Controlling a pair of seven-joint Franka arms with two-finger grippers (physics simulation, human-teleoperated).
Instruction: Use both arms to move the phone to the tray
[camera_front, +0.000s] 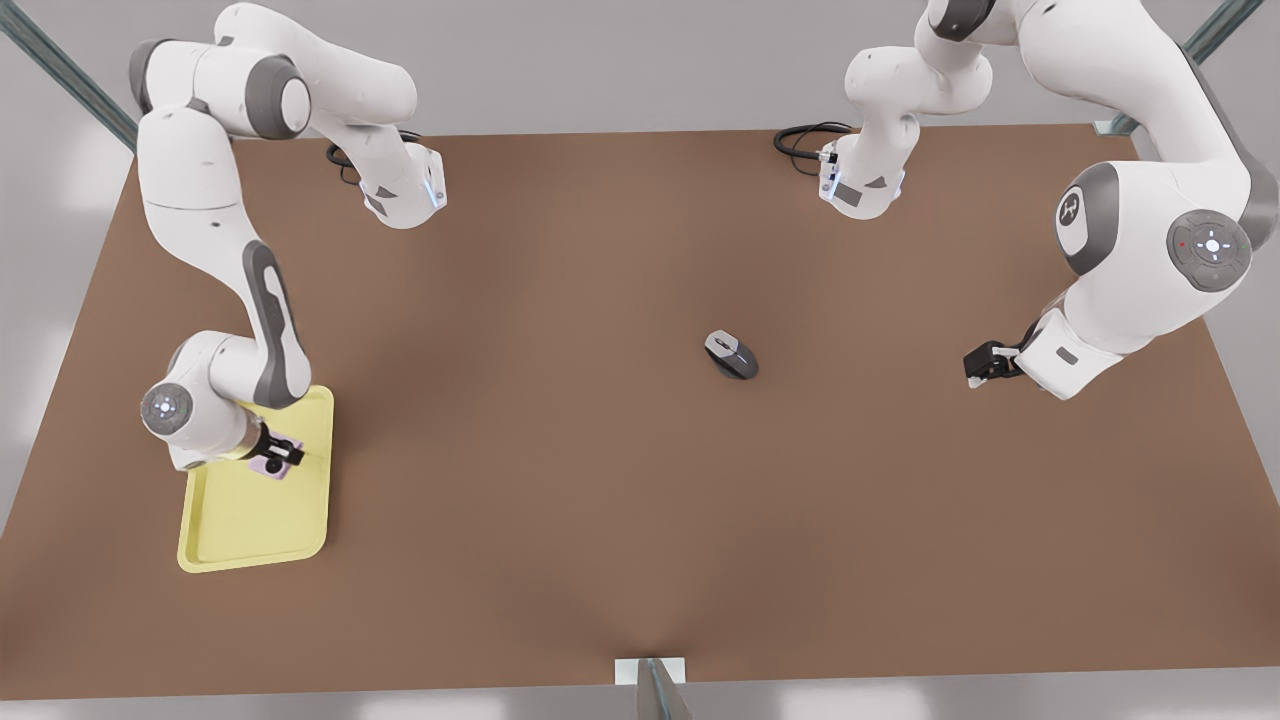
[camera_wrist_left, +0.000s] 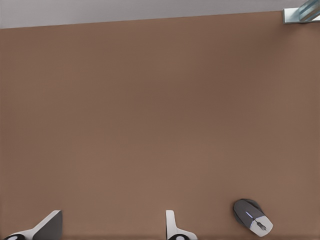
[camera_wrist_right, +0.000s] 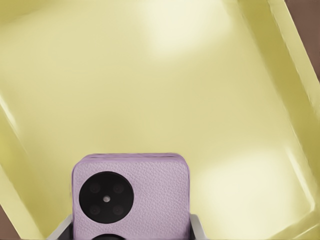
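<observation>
The phone (camera_front: 270, 464), pale pink-lilac with black round camera circles, is over the upper end of the pale yellow tray (camera_front: 250, 520) at the front view's left. My right gripper (camera_front: 281, 449) is shut on it. In the right wrist view the phone (camera_wrist_right: 145, 190) sits between the two fingers of the right gripper (camera_wrist_right: 130, 231), with the tray (camera_wrist_right: 175, 90) floor behind it. I cannot tell whether the phone touches the tray. My left gripper (camera_front: 983, 366) waits open near the table's edge at the front view's right; its fingers (camera_wrist_left: 47, 227) stand wide apart.
A grey-black computer mouse (camera_front: 731, 354) lies mid-table, between the two grippers, and in the left wrist view the mouse (camera_wrist_left: 252, 217) is beside the left gripper's fingers. Black cables (camera_front: 808, 140) coil at the arm bases along the far edge. A bracket (camera_front: 650, 672) sits at the near edge.
</observation>
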